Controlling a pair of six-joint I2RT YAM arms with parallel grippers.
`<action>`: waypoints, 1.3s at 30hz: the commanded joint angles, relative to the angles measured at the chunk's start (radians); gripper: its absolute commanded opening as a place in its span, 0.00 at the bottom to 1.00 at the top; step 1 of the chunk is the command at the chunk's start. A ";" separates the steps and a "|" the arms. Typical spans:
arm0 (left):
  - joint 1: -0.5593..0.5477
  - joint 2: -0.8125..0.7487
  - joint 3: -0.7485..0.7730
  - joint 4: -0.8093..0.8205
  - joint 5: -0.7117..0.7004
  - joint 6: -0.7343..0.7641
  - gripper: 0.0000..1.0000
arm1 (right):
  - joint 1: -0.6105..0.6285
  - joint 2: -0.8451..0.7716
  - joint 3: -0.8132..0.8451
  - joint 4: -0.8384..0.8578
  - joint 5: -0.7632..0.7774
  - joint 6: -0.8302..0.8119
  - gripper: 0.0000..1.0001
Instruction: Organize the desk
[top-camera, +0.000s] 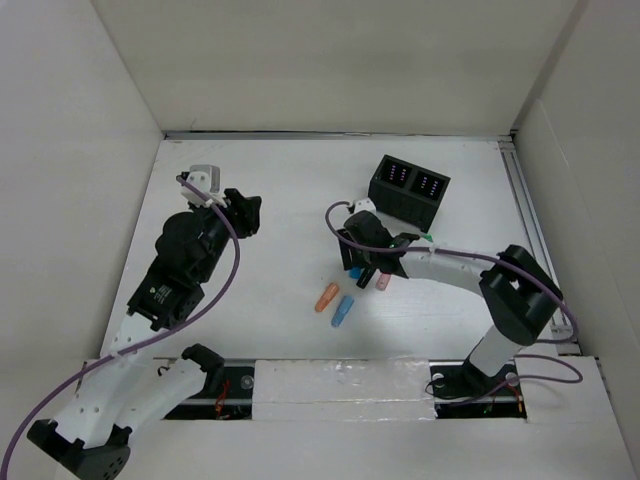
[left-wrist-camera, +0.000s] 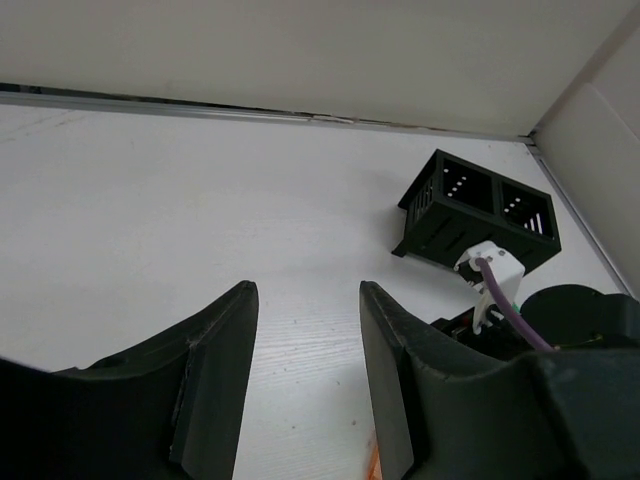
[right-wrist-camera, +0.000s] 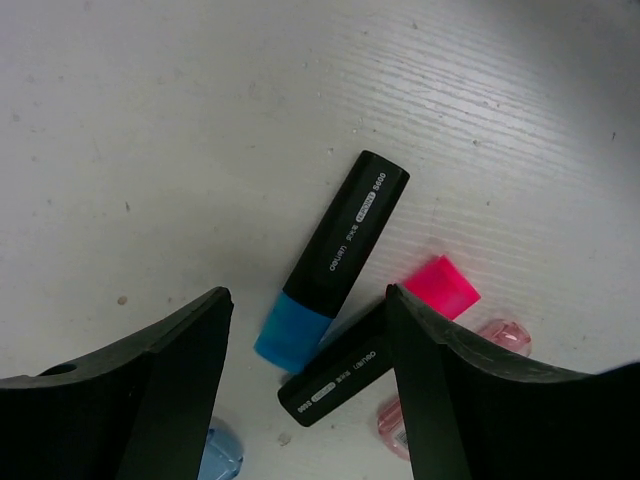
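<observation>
My right fingers (right-wrist-camera: 150, 390) gape wide and empty above a blue-capped highlighter (right-wrist-camera: 335, 255) and a pink-capped highlighter (right-wrist-camera: 335, 378) on the white worktop (top-camera: 290, 200) under both arms. My left fingers (left-wrist-camera: 200, 380) are partly open, gripping nothing.

**Both grippers open, arms apart**

I have the left arm (top-camera: 175, 270) stretched forward along the left side. Its left gripper (top-camera: 243, 212) looks out at a shallow angle, jaws parted. The right arm (top-camera: 470, 268) folds at the elbow and reaches left toward the middle. Its right gripper (top-camera: 362, 268) points down, jaws spread wide.
</observation>
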 joint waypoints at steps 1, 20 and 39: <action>0.005 -0.011 -0.005 0.041 0.004 0.005 0.41 | -0.009 0.032 0.050 0.051 0.016 0.011 0.67; 0.005 -0.025 -0.008 0.054 0.046 0.005 0.42 | -0.054 0.221 0.110 0.141 0.007 0.030 0.49; 0.005 -0.017 -0.014 0.057 0.041 0.012 0.42 | -0.069 0.101 0.202 0.332 -0.046 0.004 0.28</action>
